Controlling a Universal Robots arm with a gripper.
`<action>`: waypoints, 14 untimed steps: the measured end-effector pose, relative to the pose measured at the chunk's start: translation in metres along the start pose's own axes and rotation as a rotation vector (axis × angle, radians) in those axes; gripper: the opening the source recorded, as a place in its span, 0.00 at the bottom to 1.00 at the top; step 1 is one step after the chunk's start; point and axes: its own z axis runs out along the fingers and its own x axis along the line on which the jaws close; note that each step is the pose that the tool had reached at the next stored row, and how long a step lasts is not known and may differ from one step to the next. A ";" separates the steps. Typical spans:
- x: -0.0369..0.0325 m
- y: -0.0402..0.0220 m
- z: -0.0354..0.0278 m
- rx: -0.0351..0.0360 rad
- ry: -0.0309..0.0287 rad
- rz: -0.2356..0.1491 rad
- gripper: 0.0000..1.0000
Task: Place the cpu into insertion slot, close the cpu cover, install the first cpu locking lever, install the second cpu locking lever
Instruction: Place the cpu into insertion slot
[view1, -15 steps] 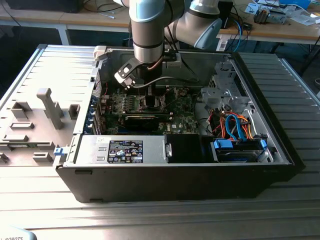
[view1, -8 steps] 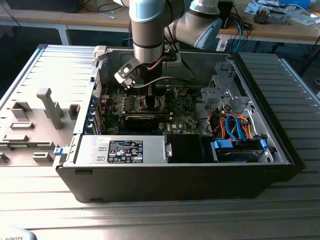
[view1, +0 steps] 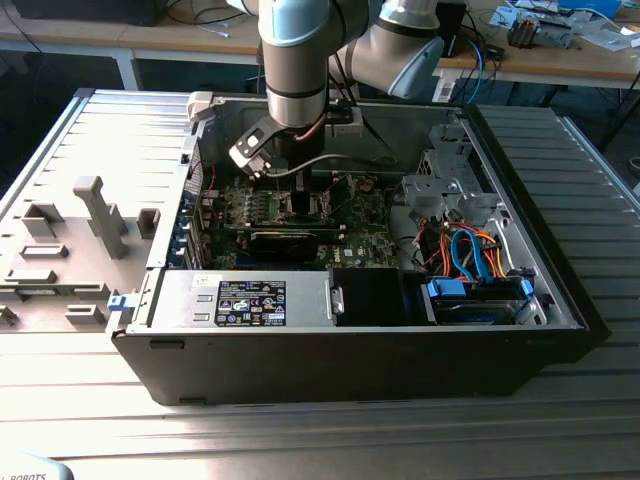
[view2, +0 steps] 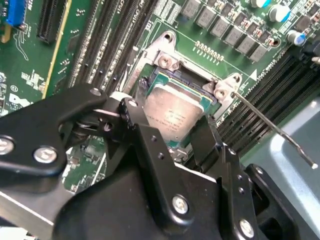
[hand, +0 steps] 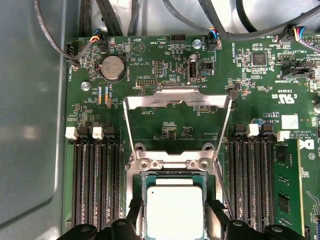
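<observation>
My gripper (view1: 300, 190) reaches down into the open computer case over the green board. In both wrist views the cpu (hand: 175, 212) (view2: 175, 112), a square chip with a silver top, lies level in the insertion slot (hand: 175, 176). The black fingers (hand: 134, 217) stand on either side of it, so the gripper (hand: 175, 222) (view2: 170, 122) is part open and not shut on it. Swung back on its hinge, the cpu cover (hand: 177, 97) stands open beyond the slot. A thin locking lever (view2: 272, 127) sticks out raised beside the socket.
Long black memory slots (hand: 95, 185) (hand: 250, 185) run on both sides of the socket. Cables (hand: 240, 25) hang over the board's far edge, near a coin battery (hand: 113, 67). The case holds a drive cage with coloured wires (view1: 470, 250) and a power supply (view1: 250, 300).
</observation>
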 end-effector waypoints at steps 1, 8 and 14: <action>0.0000 0.0001 -0.0014 -0.0001 -0.0001 0.000 0.62; 0.0001 0.0009 -0.0128 -0.0002 -0.0001 0.000 0.62; 0.0001 0.0009 -0.0133 0.0000 -0.0002 0.000 0.29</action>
